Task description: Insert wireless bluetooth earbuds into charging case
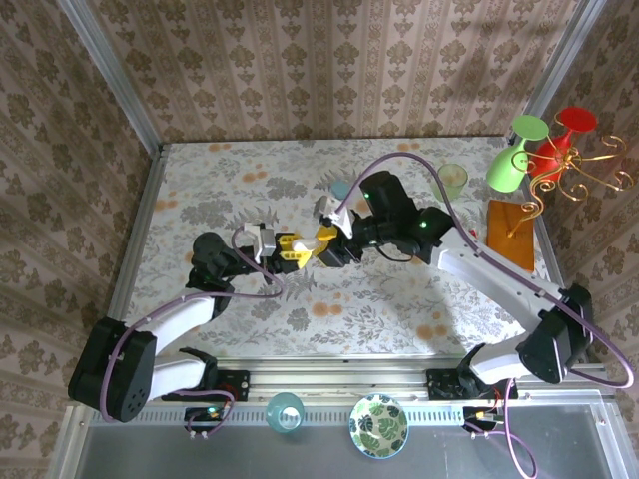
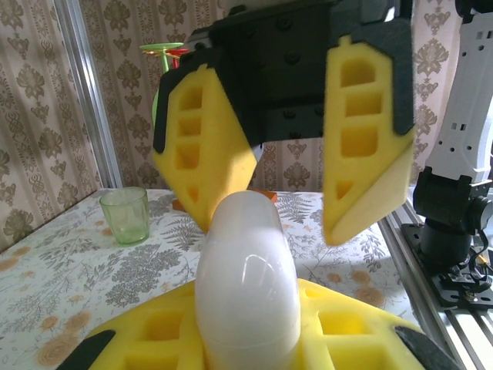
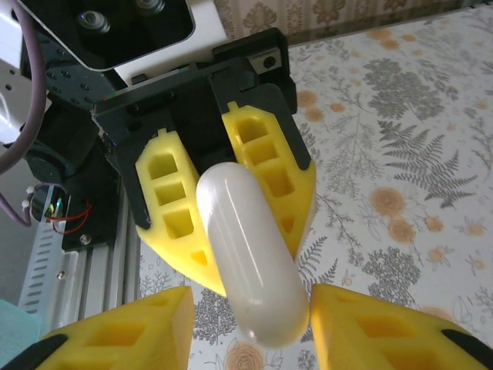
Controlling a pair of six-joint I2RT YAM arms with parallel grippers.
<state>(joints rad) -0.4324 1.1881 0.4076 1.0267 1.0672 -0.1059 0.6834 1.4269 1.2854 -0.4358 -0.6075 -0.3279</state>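
Floral-print table [image 1: 250,170] mid-frame, damask-papered walls [image 1: 300,60] above. Left end effector [image 3: 246,247] is clamped on the white charging case [image 2: 246,285]. The right end effector [image 2: 273,223] has its fingers apart, straddling the case.

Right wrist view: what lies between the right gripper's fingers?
In that view, the charging case, clamped by the left gripper, pokes between the open fingers of the right gripper.

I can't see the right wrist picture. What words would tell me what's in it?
A glossy white charging case is pinched by the left tool between yellow foam pads, above a flowery table. The right tool has its own yellow pads either side of the case's near end, with a gap showing.
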